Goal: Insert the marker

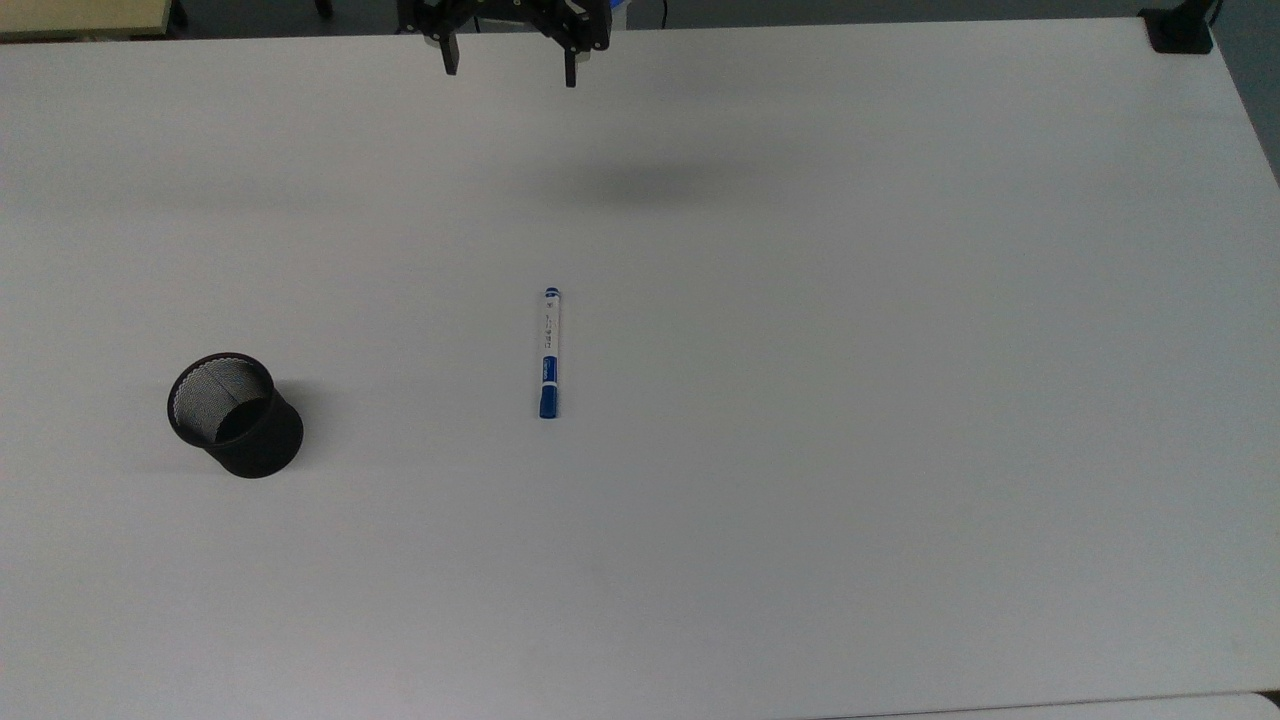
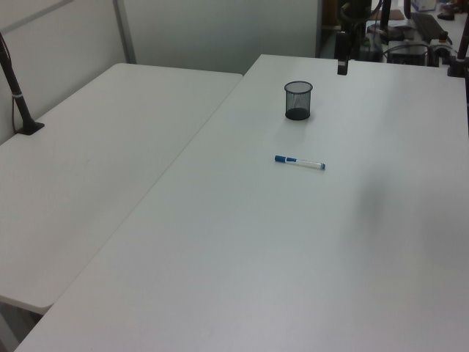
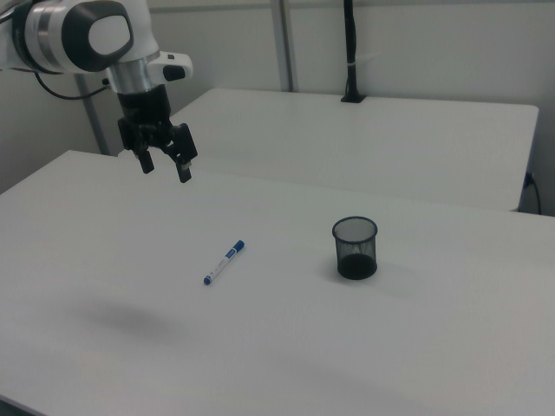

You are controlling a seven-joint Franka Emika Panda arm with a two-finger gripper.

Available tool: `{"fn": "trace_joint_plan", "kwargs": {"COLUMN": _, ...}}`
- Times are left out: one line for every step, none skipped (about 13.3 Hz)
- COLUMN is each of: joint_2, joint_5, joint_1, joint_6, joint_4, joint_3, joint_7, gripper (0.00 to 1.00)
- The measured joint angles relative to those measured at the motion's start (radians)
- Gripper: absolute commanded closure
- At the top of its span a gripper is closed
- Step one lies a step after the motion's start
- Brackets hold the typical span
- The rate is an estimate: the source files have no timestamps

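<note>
White bench (image 1: 900,450) carried two things: the marker (image 1: 549,352) and a black mesh cup (image 1: 236,414).

Marker lay flat near mid-bench, nothing touching it. In the top view it ran nearly vertical, blue cap at the lower end, small blue end at the top, white barrel with printed label between. In the right view (image 3: 224,262) it sat diagonally, to the right view's left of the cup. In the left view (image 2: 300,162) it lay roughly horizontal, below the cup.

Cup stood upright, open mouth up, well apart from the marker: toward the top view's left, toward the right view's right (image 3: 355,248), and further up the bench in the left view (image 2: 298,100). Nothing sat inside it.

Gripper (image 3: 162,161) hung in the air above the bench, pointing down, well apart from both marker and cup. Fingers were spread wide with empty space between them, holding nothing. In the top view the gripper (image 1: 510,62) sat at the upper edge, above the marker's line; its soft shadow fell on the bench between gripper and marker. White arm (image 3: 78,35) came in from the right view's upper left.

A second white bench (image 2: 88,147) butted alongside, with a black post clamped to its edge (image 2: 16,92).
</note>
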Motion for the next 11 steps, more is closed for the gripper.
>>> {"fn": "trace_joint_plan", "kwargs": {"joint_2": 0.000, "joint_5": 0.000, "joint_1": 0.000, "joint_6": 0.000, "joint_4": 0.000, "joint_3": 0.000, "joint_7": 0.000, "gripper": 0.00}}
{"fn": "trace_joint_plan", "kwargs": {"joint_2": 0.000, "joint_5": 0.000, "joint_1": 0.000, "joint_6": 0.000, "joint_4": 0.000, "joint_3": 0.000, "joint_7": 0.000, "gripper": 0.00}}
{"fn": "trace_joint_plan", "kwargs": {"joint_2": 0.000, "joint_5": 0.000, "joint_1": 0.000, "joint_6": 0.000, "joint_4": 0.000, "joint_3": 0.000, "joint_7": 0.000, "gripper": 0.00}}
{"fn": "trace_joint_plan", "kwargs": {"joint_2": 0.000, "joint_5": 0.000, "joint_1": 0.000, "joint_6": 0.000, "joint_4": 0.000, "joint_3": -0.001, "joint_7": 0.000, "gripper": 0.00}}
{"fn": "trace_joint_plan", "kwargs": {"joint_2": 0.000, "joint_5": 0.000, "joint_1": -0.001, "joint_6": 0.000, "joint_4": 0.000, "joint_3": -0.001, "joint_7": 0.000, "gripper": 0.00}}
{"fn": "trace_joint_plan", "kwargs": {"joint_2": 0.000, "joint_5": 0.000, "joint_1": -0.001, "joint_6": 0.000, "joint_4": 0.000, "joint_3": -0.001, "joint_7": 0.000, "gripper": 0.00}}
{"fn": "trace_joint_plan", "kwargs": {"joint_2": 0.000, "joint_5": 0.000, "joint_1": -0.001, "joint_6": 0.000, "joint_4": 0.000, "joint_3": -0.001, "joint_7": 0.000, "gripper": 0.00}}
{"fn": "trace_joint_plan", "kwargs": {"joint_2": 0.000, "joint_5": 0.000, "joint_1": -0.001, "joint_6": 0.000, "joint_4": 0.000, "joint_3": -0.001, "joint_7": 0.000, "gripper": 0.00}}
{"fn": "trace_joint_plan", "kwargs": {"joint_2": 0.001, "joint_5": 0.000, "joint_1": -0.001, "joint_6": 0.000, "joint_4": 0.000, "joint_3": -0.001, "joint_7": 0.000, "gripper": 0.00}}
{"fn": "trace_joint_plan", "kwargs": {"joint_2": 0.003, "joint_5": 0.000, "joint_1": -0.001, "joint_6": 0.000, "joint_4": 0.000, "joint_3": -0.001, "joint_7": 0.000, "gripper": 0.00}}
{"fn": "trace_joint_plan", "kwargs": {"joint_2": 0.009, "joint_5": 0.000, "joint_1": -0.001, "joint_6": 0.013, "joint_4": 0.000, "joint_3": -0.001, "joint_7": 0.000, "gripper": 0.00}}
